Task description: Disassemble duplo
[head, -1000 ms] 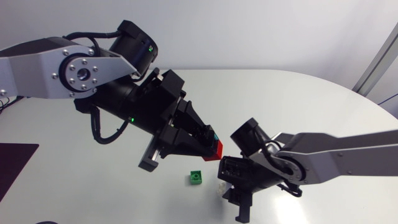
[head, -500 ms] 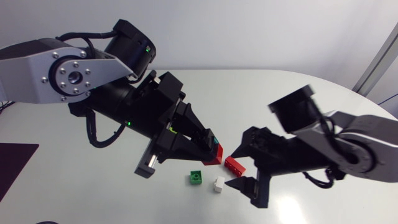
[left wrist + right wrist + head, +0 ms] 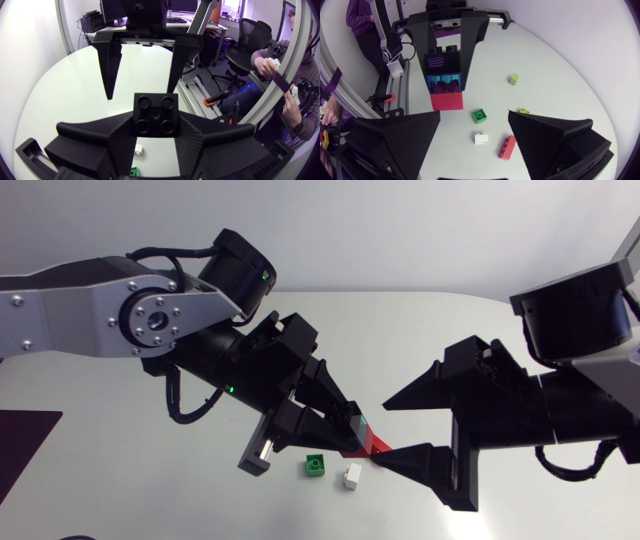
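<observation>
My left gripper (image 3: 335, 425) is shut on a duplo stack (image 3: 356, 434) held above the table; from the fingers outward it is black, teal, then red. The left wrist view shows the stack's black studded end (image 3: 155, 114) between the left gripper's (image 3: 155, 122) fingers. My right gripper (image 3: 381, 433) stands open, facing the stack's red end, one finger on each side and not touching it. The right wrist view shows the stack (image 3: 445, 82) ahead of the open right gripper (image 3: 474, 125). A loose red brick (image 3: 507, 146) lies on the table.
On the white table (image 3: 470, 330) under the grippers lie a green brick (image 3: 316, 465) and a white brick (image 3: 351, 475). The right wrist view also shows two small lime pieces (image 3: 513, 78) farther out. A dark mat (image 3: 20, 445) lies at the table's left edge.
My right gripper opened, left a red brick on the table, then rose. My left arm carried the stack a little to the right.
</observation>
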`<control>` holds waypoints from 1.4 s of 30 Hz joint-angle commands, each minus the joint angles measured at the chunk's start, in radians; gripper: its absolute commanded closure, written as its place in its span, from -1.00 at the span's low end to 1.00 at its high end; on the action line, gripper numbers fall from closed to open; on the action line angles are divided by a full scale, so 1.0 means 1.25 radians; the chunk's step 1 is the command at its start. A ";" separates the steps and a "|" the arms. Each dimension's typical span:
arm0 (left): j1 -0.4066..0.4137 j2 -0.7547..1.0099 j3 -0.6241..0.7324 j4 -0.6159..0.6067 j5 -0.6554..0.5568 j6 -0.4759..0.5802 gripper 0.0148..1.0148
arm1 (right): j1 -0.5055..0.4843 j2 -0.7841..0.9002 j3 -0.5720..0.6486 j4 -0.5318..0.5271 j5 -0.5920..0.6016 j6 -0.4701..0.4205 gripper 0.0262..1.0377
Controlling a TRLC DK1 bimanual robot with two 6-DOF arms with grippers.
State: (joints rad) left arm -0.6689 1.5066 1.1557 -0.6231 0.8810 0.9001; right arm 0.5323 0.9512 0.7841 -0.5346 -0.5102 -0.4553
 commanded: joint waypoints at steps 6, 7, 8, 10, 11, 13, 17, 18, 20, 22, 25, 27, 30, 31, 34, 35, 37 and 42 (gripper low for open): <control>-0.007 0.022 0.011 0.016 -0.005 -0.008 0.32 | 0.061 0.004 0.032 -0.001 -0.009 0.061 -0.83; -0.007 0.022 0.011 0.016 -0.005 -0.010 0.32 | 0.065 0.004 0.032 -0.001 -0.007 0.061 -0.78; -0.010 0.019 0.011 0.016 -0.005 -0.010 0.32 | 0.066 0.006 0.030 -0.001 -0.007 0.060 -0.73; -0.012 0.018 0.012 0.016 -0.004 -0.012 0.32 | 0.069 0.013 0.027 0.001 -0.007 0.059 -0.68; -0.015 0.018 0.013 0.016 -0.005 -0.013 0.32 | 0.070 0.017 0.023 0.003 -0.007 0.057 -0.60; -0.016 0.018 0.017 0.016 -0.005 -0.014 0.32 | 0.070 0.022 0.016 0.009 -0.007 0.057 -0.49; -0.016 0.011 0.024 0.015 -0.004 -0.022 0.32 | 0.070 0.023 0.003 0.017 -0.008 0.055 -0.21; -0.016 0.010 0.025 0.015 -0.004 -0.023 0.32 | 0.071 0.023 0.002 0.017 -0.008 0.055 -0.17; -0.016 0.002 0.029 0.015 -0.004 -0.027 0.32 | 0.071 0.024 0.001 0.017 -0.008 0.054 -0.16; -0.015 0.000 0.034 0.014 -0.004 -0.028 0.32 | 0.071 0.024 -0.003 0.018 -0.010 0.054 -0.16; -0.012 -0.004 0.036 0.014 -0.004 -0.030 0.32 | 0.072 0.026 -0.009 0.019 -0.012 0.053 -0.16; -0.010 -0.006 0.036 0.014 -0.004 -0.032 0.32 | 0.077 0.027 -0.014 0.020 -0.012 0.051 -0.16; -0.011 -0.010 0.035 0.013 -0.004 -0.033 0.32 | 0.077 0.029 -0.019 0.022 -0.010 0.048 -0.16; -0.012 -0.012 0.034 0.013 -0.004 -0.034 0.32 | 0.077 0.031 -0.020 0.022 -0.010 0.045 -0.16; -0.015 -0.015 0.029 0.013 -0.004 -0.035 0.32 | 0.074 0.029 -0.025 0.025 -0.010 0.035 0.30; -0.015 -0.015 0.029 0.013 -0.004 -0.035 0.32 | 0.072 0.027 -0.027 0.028 -0.010 0.033 0.57; -0.016 -0.016 0.025 0.013 -0.004 -0.037 0.32 | 0.074 0.023 -0.032 0.028 -0.014 0.032 0.58; -0.023 -0.020 0.018 0.011 -0.004 -0.038 0.32 | 0.075 0.013 -0.035 0.023 -0.020 0.029 0.64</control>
State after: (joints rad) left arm -0.6872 1.5089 1.1744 -0.6144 0.8734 0.8696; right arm 0.6220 0.9722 0.7738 -0.5091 -0.5213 -0.4110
